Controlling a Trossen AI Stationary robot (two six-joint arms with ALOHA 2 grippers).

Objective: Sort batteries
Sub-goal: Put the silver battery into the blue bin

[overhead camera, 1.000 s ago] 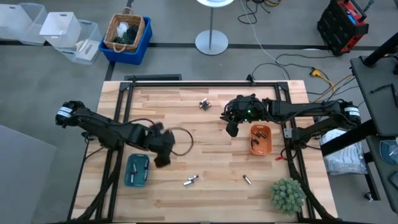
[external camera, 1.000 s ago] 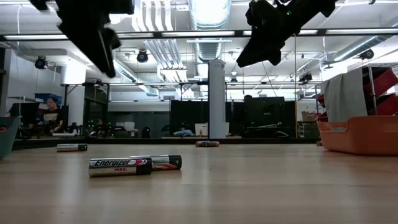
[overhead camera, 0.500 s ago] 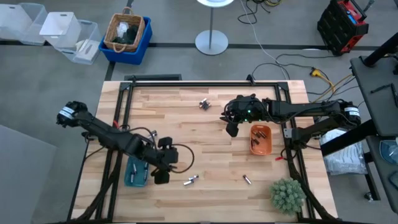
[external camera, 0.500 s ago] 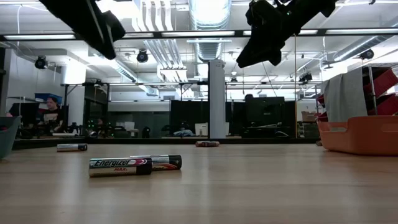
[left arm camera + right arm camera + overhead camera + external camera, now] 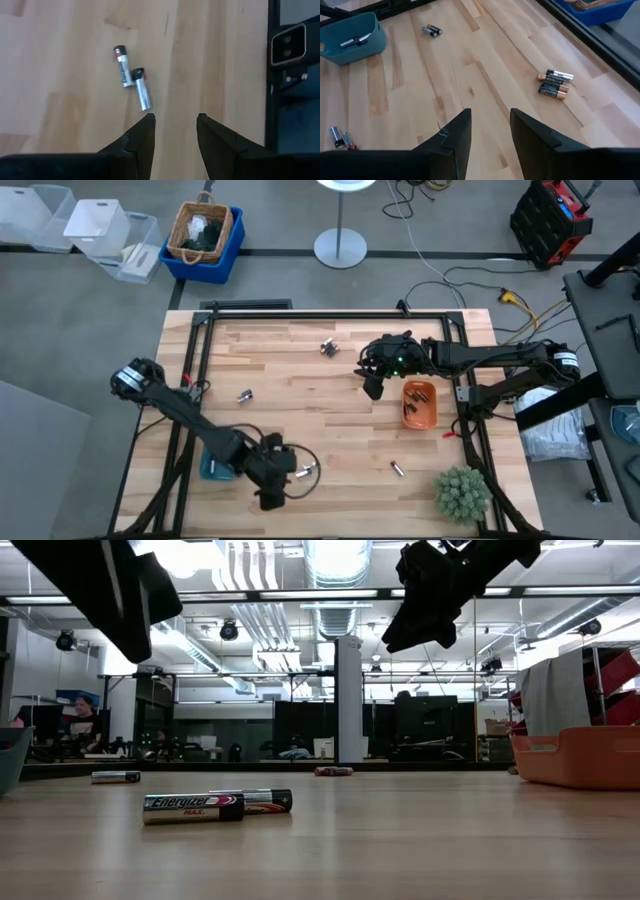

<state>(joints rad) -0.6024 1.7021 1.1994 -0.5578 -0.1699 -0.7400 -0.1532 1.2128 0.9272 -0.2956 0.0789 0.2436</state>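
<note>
Batteries lie scattered on the wooden table: a pair [image 5: 306,470] near the front edge, a single one [image 5: 397,468], two [image 5: 244,395] at mid-left, and a cluster [image 5: 328,347] toward the back. My left gripper [image 5: 270,498] hangs open above the table just left of the front pair [image 5: 132,80]. My right gripper [image 5: 373,388] hovers open beside the orange tray [image 5: 418,404], with nothing between its fingers [image 5: 462,125]. The left arm covers most of the teal tray [image 5: 208,468].
The teal tray [image 5: 352,37] holds a few batteries and so does the orange tray. A green plant [image 5: 462,493] stands at the front right corner. Black frame rails [image 5: 190,380] run along the table's sides. Bare wood lies between the two grippers.
My left gripper has swung from beside the teal tray toward the table's near edge and a little rightward, ending beside the front pair of batteries. The arm's move has uncovered the pair of batteries at mid-left. No battery has moved.
</note>
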